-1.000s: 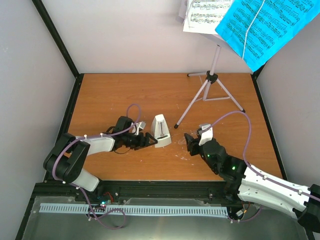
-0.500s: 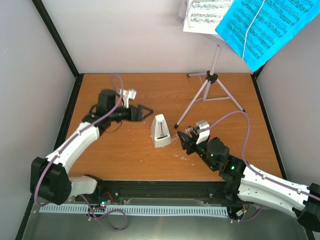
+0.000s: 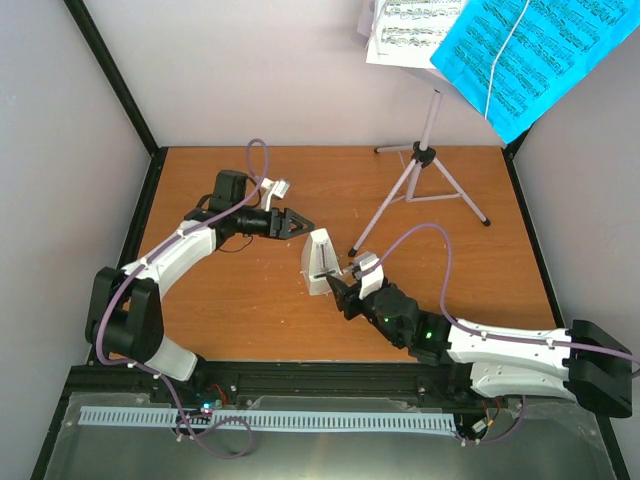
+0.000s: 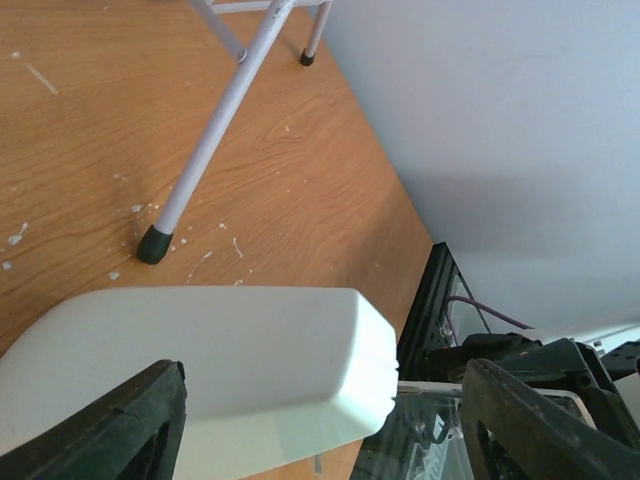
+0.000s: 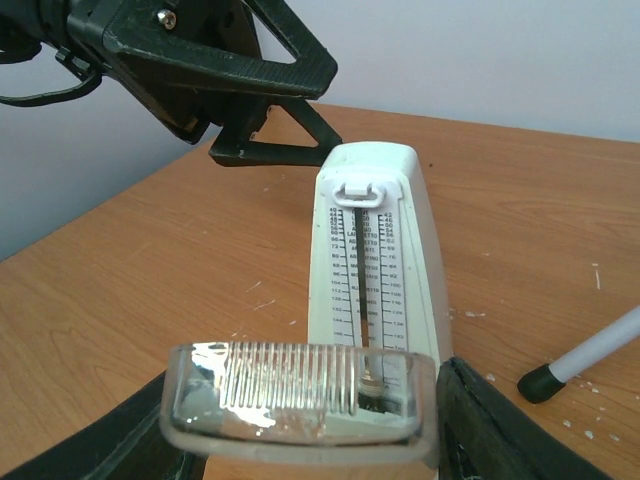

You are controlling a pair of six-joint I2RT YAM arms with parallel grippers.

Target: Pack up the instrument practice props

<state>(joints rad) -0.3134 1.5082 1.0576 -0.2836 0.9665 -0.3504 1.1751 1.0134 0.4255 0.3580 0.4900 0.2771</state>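
The white pyramid metronome (image 3: 318,262) stands upright mid-table, its scale face toward my right wrist camera (image 5: 372,250). My right gripper (image 3: 342,297) is just in front of it, shut on the ribbed clear cover (image 5: 300,400), which is held level before the metronome's base. My left gripper (image 3: 292,222) is open behind and left of the metronome's top; its black fingers (image 5: 262,70) show there. In the left wrist view the metronome body (image 4: 200,360) lies between the open jaws of my left gripper (image 4: 320,420). The lilac tripod music stand (image 3: 420,165) stands at the back right, carrying white pages (image 3: 410,30) and blue pages (image 3: 530,55).
A tripod leg's black foot (image 3: 353,252) rests just right of the metronome (image 5: 545,382), and shows in the left wrist view too (image 4: 153,243). Grey walls and black frame posts (image 3: 150,160) bound the wooden table (image 3: 220,320) on three sides.
My left arm has swung from the metronome's front left to the back and now hovers near its top, open. My right gripper has moved left toward the metronome's front with the clear cover.
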